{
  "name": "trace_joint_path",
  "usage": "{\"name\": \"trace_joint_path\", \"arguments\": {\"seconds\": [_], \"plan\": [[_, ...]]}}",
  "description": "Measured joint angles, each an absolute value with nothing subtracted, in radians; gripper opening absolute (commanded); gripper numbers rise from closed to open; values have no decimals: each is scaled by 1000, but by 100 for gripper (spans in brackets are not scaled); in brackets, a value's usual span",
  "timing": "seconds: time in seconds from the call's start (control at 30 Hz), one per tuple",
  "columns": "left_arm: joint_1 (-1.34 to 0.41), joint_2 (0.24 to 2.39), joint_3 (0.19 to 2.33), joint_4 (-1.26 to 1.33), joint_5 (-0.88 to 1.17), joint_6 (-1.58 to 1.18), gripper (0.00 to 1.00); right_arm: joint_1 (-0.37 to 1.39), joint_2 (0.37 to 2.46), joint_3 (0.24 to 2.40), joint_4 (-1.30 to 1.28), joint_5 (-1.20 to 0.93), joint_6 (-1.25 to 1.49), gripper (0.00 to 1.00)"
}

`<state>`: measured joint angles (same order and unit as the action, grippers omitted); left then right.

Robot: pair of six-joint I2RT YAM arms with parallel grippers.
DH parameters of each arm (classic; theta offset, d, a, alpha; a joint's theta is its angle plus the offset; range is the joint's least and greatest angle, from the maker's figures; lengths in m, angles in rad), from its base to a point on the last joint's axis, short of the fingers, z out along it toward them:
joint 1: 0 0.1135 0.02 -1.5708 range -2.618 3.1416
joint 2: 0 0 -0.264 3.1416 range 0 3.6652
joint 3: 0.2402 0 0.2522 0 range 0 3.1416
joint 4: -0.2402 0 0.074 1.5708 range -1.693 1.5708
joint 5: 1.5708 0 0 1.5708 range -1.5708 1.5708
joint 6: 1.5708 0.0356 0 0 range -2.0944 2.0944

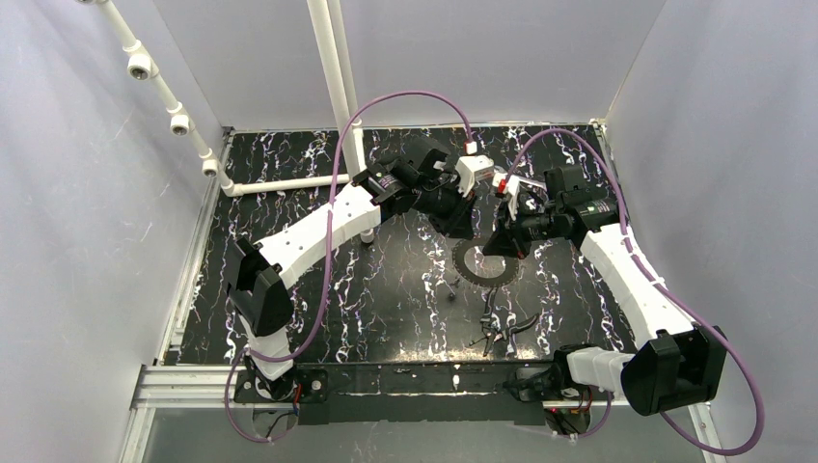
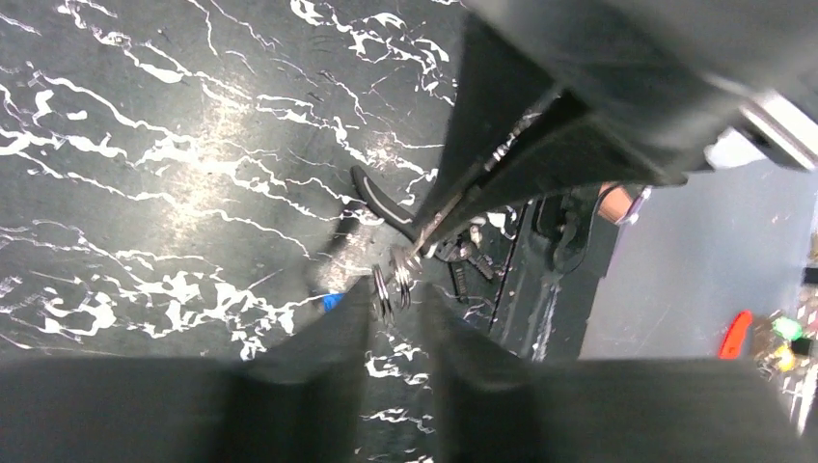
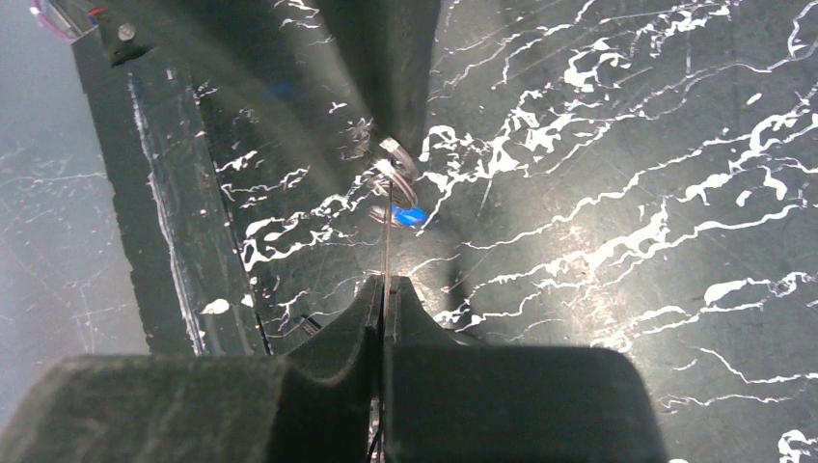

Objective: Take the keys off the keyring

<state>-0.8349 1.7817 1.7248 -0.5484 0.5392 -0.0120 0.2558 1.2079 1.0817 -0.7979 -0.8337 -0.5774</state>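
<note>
Here the ring (image 3: pixel 395 169) hangs between the 2 pincers — left pincer (image 2: pixel 395 289) slightly open at its far side, right pincer (image 3: pixel 384 282) clamped on a thin strip (image 3: pixel 385 246) running straight out from its tips to the ring — blue key (image 3: pixel 410 217) dangling just beside.

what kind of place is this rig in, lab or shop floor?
Probably a lab test cell, not a shop floor: plain pale walls box in a black marbled table, with a white pipe frame and an aluminium rail at the near edge.
</note>
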Motion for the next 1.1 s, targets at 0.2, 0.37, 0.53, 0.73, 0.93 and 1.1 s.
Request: {"name": "trace_joint_path", "arguments": {"seconds": [0.2, 0.37, 0.53, 0.73, 0.93, 1.1], "plan": [[-830, 1780, 1786, -570, 546, 7, 89, 242, 1209, 1087, -777, -798, -501, 1], [-816, 1756, 1811, -591, 548, 31, 98, 228, 1219, 1128, -756, -768, -420, 1], [-807, 1712, 1811, -619, 542, 43, 98, 210, 1230, 1187, -726, -744, -339, 1], [-806, 1602, 1741, -682, 483, 46, 98, 207, 1259, 1259, -707, -736, -259, 1], [-806, 1214, 1293, -493, 285, 70, 98, 207, 1280, 1296, -692, -741, -198, 1], [-805, 952, 974, -215, 223, 112, 98, 210, 1317, 1335, -700, -770, -184, 1]]}}
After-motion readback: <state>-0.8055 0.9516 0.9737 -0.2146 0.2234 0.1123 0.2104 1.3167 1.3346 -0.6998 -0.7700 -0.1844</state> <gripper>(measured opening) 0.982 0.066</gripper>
